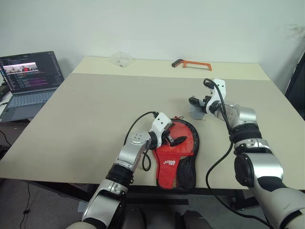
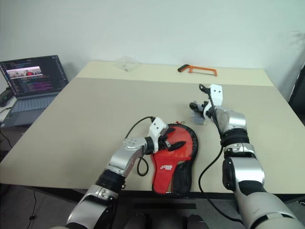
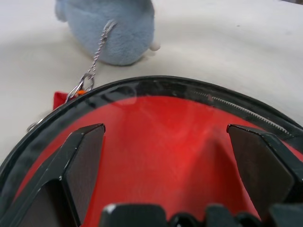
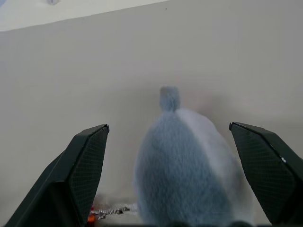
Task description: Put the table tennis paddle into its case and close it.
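We hold our left pincer spread over the case, low centre of the frame on the bench, ready to steady its round end. Our right pincer, also spread, brackets the grey fuzzy charm chained to the zip, probably to draw it. We cannot tell where the paddle is.

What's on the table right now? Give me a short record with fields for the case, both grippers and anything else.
case: red and black, flat at the table's near edge
left gripper: open, over the case's round end
right gripper: open, over the grey fuzzy lump
chain: links lump to case
far side: orange hacksaw
off the table: laptop
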`<act>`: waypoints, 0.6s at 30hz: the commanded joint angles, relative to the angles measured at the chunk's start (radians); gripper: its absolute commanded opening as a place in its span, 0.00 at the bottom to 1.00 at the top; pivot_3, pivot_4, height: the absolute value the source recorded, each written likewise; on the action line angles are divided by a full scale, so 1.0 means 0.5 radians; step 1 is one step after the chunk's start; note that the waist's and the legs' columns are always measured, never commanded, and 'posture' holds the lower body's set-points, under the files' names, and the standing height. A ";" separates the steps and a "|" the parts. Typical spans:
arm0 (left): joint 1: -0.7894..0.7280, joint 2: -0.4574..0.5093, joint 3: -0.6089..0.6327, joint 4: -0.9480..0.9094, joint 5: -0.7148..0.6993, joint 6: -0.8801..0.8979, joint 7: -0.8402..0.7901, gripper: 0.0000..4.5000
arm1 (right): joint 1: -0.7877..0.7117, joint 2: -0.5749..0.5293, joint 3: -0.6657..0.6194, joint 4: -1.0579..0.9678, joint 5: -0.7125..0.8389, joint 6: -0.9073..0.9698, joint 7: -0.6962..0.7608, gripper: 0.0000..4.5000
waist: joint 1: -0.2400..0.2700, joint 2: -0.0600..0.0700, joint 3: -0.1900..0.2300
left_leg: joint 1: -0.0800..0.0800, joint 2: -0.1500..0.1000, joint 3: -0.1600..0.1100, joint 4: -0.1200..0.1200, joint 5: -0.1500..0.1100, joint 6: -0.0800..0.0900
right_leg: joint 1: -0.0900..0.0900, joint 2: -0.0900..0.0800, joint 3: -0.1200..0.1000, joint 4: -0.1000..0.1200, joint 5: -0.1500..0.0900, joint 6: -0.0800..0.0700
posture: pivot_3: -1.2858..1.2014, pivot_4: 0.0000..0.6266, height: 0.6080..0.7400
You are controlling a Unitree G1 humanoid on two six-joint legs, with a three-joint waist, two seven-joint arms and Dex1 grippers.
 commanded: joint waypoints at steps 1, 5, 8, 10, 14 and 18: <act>0.063 0.023 -0.012 -0.038 0.005 0.122 0.037 1.00 | -0.061 0.020 -0.027 0.042 0.012 -0.039 -0.023 1.00 | -0.001 0.000 0.000 | 0.000 0.000 0.000 0.000 0.000 0.000 | 0.000 0.000 0.000 0.000 0.000 0.000 | 0.52 0.24 1.00; 0.082 0.040 -0.023 -0.076 0.008 0.175 0.056 1.00 | -0.049 0.047 0.011 0.089 -0.014 0.011 -0.041 1.00 | -0.010 0.001 -0.001 | 0.001 0.000 0.000 0.000 0.000 0.000 | 0.000 0.000 0.000 0.000 0.000 0.000 | 0.52 0.24 1.00; 0.081 0.042 -0.025 -0.084 0.009 0.187 0.069 1.00 | -0.032 0.061 0.024 0.093 -0.021 0.024 -0.049 0.96 | -0.020 0.002 -0.001 | 0.001 0.000 0.000 0.000 0.000 0.000 | 0.000 0.000 0.000 0.000 0.000 0.000 | 0.52 0.24 1.00; 0.072 0.038 -0.025 -0.089 0.008 0.197 0.077 1.00 | -0.024 0.067 0.024 0.087 -0.020 0.022 -0.058 0.86 | -0.027 0.002 -0.001 | 0.002 0.000 0.000 0.000 0.000 0.000 | 0.001 0.000 0.000 0.000 0.000 0.000 | 0.52 0.24 1.00; 0.064 0.035 -0.030 -0.095 0.003 0.203 0.082 1.00 | -0.016 0.066 0.037 0.086 -0.048 -0.018 -0.103 0.55 | -0.035 0.002 -0.001 | 0.003 0.000 0.000 0.000 0.000 0.000 | 0.002 0.000 0.000 0.000 0.000 0.000 | 0.52 0.24 1.00; 0.056 0.012 -0.017 -0.083 -0.022 0.210 0.090 1.00 | 0.006 0.041 0.072 0.118 -0.128 -0.101 -0.172 0.27 | -0.039 0.002 -0.001 | 0.003 0.000 0.000 0.000 0.000 0.000 | 0.002 0.000 0.000 0.000 0.000 0.000 | 0.52 0.24 1.00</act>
